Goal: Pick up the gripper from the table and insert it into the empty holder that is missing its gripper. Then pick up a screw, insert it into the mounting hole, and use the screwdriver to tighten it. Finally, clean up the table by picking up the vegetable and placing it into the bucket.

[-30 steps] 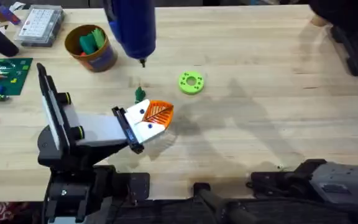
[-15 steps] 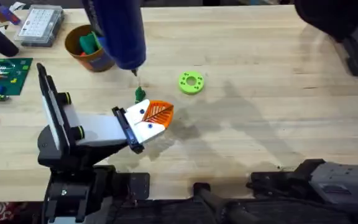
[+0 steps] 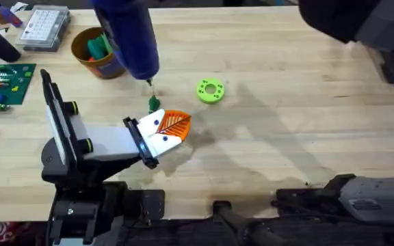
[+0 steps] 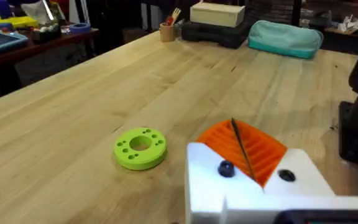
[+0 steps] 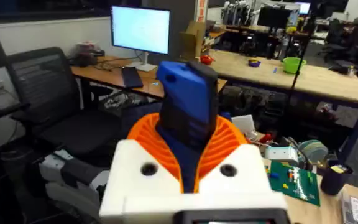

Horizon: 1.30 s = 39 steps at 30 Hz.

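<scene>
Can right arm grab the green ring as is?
Probably not: right hand is shut on the thick blue cylindrical screwdriver. The flat lime-green plastic ring itself lies unobstructed on the light-wood table.

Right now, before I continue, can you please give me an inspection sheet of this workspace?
Surface: light-wood table.
Job's things: white orange-tipped gripper at the grey holder end; blue powered screwdriver held tip-down nearby; orange-brown bucket holds green pieces.
Clutter: green plastic ring, clear compartment box, green circuit board.
Grippers: right gripper shut on screwdriver; left gripper shut.
Cables: some on and under the monitor desk.
Surroundings: monitor, office chair.
</scene>
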Tool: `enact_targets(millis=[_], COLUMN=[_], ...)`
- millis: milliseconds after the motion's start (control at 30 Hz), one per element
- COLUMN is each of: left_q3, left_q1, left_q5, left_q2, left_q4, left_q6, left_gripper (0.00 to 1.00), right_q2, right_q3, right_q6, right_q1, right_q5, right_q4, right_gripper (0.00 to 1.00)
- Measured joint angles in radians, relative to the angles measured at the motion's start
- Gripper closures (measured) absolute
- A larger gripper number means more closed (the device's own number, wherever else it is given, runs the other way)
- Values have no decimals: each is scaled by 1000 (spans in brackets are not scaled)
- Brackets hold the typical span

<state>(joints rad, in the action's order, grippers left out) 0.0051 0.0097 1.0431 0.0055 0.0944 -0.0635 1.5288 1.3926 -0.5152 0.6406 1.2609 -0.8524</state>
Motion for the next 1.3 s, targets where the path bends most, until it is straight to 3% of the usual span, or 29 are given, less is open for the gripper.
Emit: enact_targets(millis=[433,800,1033,1300], left_q3=[0,0,0,0], left_q1=[0,0,0,0], left_q5=[0,0,0,0], left_q2=[0,0,0,0], left_q4=[0,0,0,0], left_q6=[0,0,0,0], left_gripper=[982,982,982,982], right_q2=[4,4,4,4], right_q3=[-25,-94,-172,-182], right_q6=[77,82,65,51], right_q1=[40,45,50,51], right_q5=[17,17,15,15], right_q4=[-67,-116,-242,-247], right_gripper=[935,934,935,934])
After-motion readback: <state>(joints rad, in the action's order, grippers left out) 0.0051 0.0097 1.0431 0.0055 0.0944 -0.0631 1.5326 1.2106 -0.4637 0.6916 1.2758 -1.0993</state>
